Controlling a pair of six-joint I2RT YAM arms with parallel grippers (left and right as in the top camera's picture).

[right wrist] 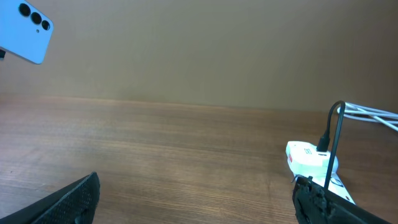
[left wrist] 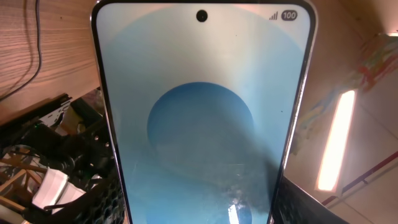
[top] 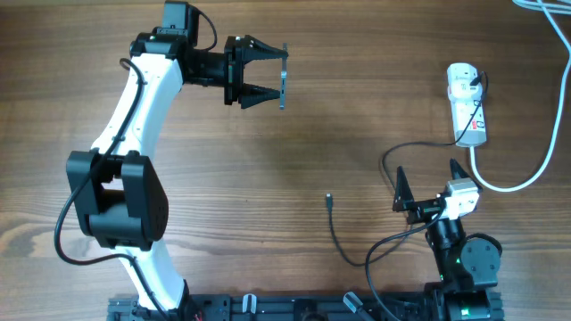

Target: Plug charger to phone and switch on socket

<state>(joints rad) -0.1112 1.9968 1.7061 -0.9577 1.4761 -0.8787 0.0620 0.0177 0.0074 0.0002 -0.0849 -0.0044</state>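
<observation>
The phone (left wrist: 202, 124) fills the view, its blue screen lit.

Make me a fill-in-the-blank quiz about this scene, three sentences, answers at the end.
1. The left gripper is clamped on the ___.
2. The right gripper stands ___, holding nothing.
3. The charger has its plug in the white ___, while its connector tip lies loose.
Answers: phone; open; socket.

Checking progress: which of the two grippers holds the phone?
The left gripper, clamped on the phone; the right gripper stands open and empty near the socket.
</observation>
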